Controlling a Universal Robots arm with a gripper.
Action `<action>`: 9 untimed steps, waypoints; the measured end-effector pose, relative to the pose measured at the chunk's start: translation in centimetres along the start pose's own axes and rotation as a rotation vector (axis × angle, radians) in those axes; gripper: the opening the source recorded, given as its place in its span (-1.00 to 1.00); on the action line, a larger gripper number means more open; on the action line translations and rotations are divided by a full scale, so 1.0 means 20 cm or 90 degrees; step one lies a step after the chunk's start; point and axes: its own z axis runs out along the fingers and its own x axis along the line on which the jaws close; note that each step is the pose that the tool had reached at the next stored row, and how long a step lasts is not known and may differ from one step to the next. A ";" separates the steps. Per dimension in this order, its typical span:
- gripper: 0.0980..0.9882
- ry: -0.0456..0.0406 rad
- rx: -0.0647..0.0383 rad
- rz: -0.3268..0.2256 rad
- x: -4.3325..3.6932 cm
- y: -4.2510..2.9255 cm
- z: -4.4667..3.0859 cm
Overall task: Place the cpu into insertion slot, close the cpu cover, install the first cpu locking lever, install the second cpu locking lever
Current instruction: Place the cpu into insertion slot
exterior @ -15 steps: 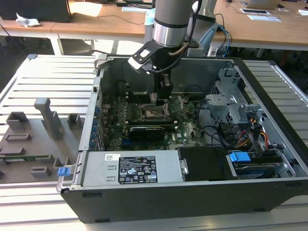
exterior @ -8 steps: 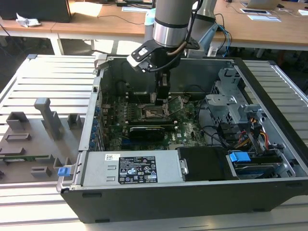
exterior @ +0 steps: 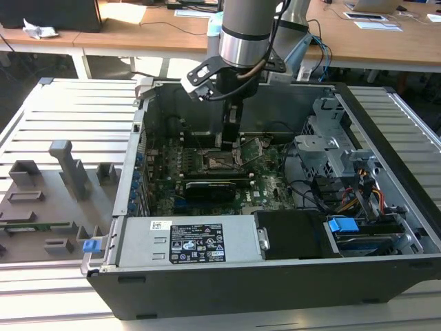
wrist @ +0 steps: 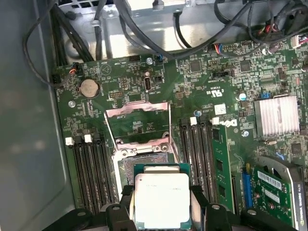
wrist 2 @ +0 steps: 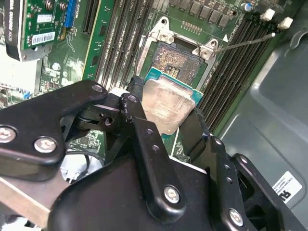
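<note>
Gripper (wrist: 162, 211) fingers (wrist: 126, 199) are clamped on the cpu (wrist: 161, 199), which is held flat between them. The insertion slot (wrist: 140, 166) lies open just beyond the fingertips, with the cpu cover (wrist: 137, 111) flipped up behind it.

Slot (wrist: 130, 163) is sitting open from above, with the cpu (wrist: 161, 199) hanging over one edge. Cover (wrist: 137, 110) is standing flipped up at the slot's opposite edge, blocking that side. Memory slots (wrist: 89, 168) are flanking its other two sides, leaving a narrow lane. Lever (wrist 2: 245, 42) is sticking out past one slot corner.
</note>
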 end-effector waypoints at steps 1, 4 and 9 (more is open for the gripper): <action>0.00 -0.0001 0.000 0.007 0.000 0.000 0.000; 0.00 -0.0006 0.000 0.028 0.000 0.001 0.000; 0.00 -0.0025 0.001 0.072 0.001 0.003 0.000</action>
